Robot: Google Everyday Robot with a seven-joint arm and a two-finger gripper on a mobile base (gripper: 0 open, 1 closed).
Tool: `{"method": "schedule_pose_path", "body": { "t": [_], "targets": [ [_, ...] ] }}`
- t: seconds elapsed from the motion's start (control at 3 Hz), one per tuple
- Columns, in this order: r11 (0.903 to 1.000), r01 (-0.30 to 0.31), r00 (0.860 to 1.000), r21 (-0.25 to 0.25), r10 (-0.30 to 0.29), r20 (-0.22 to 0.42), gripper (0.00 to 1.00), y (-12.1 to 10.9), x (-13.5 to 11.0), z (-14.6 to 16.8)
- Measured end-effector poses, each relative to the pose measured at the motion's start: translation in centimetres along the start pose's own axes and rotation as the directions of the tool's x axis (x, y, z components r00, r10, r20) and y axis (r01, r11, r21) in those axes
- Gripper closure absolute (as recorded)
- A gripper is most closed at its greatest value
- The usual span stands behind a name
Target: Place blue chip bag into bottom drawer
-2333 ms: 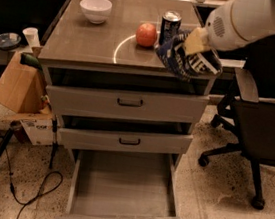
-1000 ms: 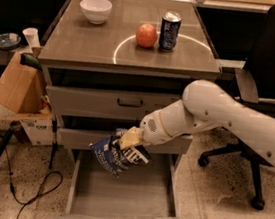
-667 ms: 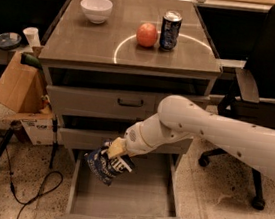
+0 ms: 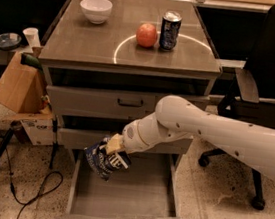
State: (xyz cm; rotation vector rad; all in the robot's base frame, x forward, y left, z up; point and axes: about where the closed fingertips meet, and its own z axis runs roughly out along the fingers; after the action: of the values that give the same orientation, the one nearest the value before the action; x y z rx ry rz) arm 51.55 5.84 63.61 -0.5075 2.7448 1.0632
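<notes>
The blue chip bag [image 4: 101, 160], crinkled dark blue with white print, hangs from my gripper [image 4: 113, 147] over the left part of the open bottom drawer [image 4: 131, 196]. The gripper is shut on the bag's top edge. The bag is well above the drawer's plain grey floor, near its left wall. My white arm reaches in from the right, across the front of the middle drawer. The bottom drawer is pulled fully out, its front with a small dark handle near the lower edge of the view.
On the cabinet top stand a white bowl [image 4: 95, 9], a red apple [image 4: 147, 34] and a blue soda can [image 4: 170, 30]. A black office chair [image 4: 265, 93] is at the right. A brown paper bag [image 4: 17, 85], a box and cables sit at the left.
My arm carried the bag down from the cabinet top to in front of the drawers, then lower and leftward over the open bottom drawer.
</notes>
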Motion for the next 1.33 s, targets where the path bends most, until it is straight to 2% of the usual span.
{"method": "schedule_pose_path", "body": {
  "t": [0.33,0.67,1.0,1.33],
  "targets": [
    [1.0000,0.005,0.999,-0.005,-0.005,0.033,1.00,0.4,-0.2,-0.2],
    [0.9940,-0.105,0.993,-0.031,0.107,0.051,1.00,-3.1,-1.4,3.6],
    [0.9702,-0.234,0.971,-0.061,0.236,0.023,1.00,-7.2,-3.3,9.8],
    [0.9302,-0.361,0.932,-0.067,0.358,-0.051,1.00,-11.3,-4.3,16.5]
  ]
}}
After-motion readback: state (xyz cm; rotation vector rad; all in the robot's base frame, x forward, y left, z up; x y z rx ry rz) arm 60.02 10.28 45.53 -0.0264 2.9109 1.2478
